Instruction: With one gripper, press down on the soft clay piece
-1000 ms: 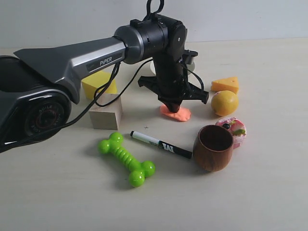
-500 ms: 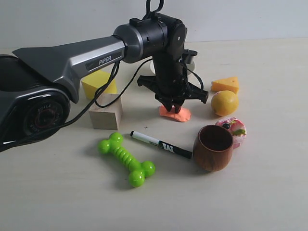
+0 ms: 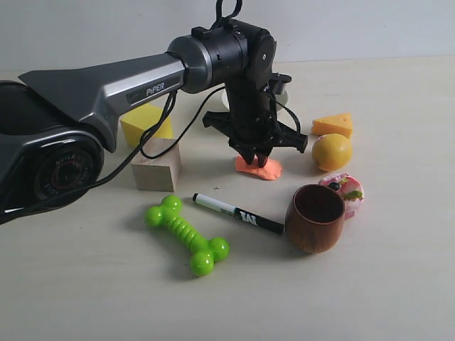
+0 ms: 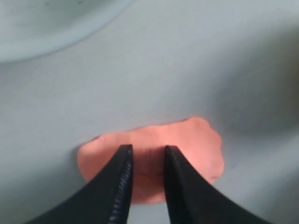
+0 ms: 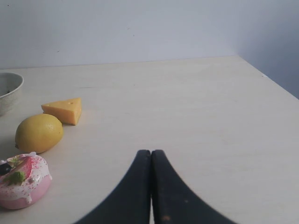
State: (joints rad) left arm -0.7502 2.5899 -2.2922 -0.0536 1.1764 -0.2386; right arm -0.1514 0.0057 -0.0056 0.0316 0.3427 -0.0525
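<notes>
"PiPER" arm (image 3: pixel 99 89); jaws over soft clay piece (image 3: pixel 266 170).

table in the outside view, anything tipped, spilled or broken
Nothing stands out. The wooden cup stands upright, the marker lies flat, and the clay is one whole flat lump under the left hand. No spill or breakage shows.
</notes>
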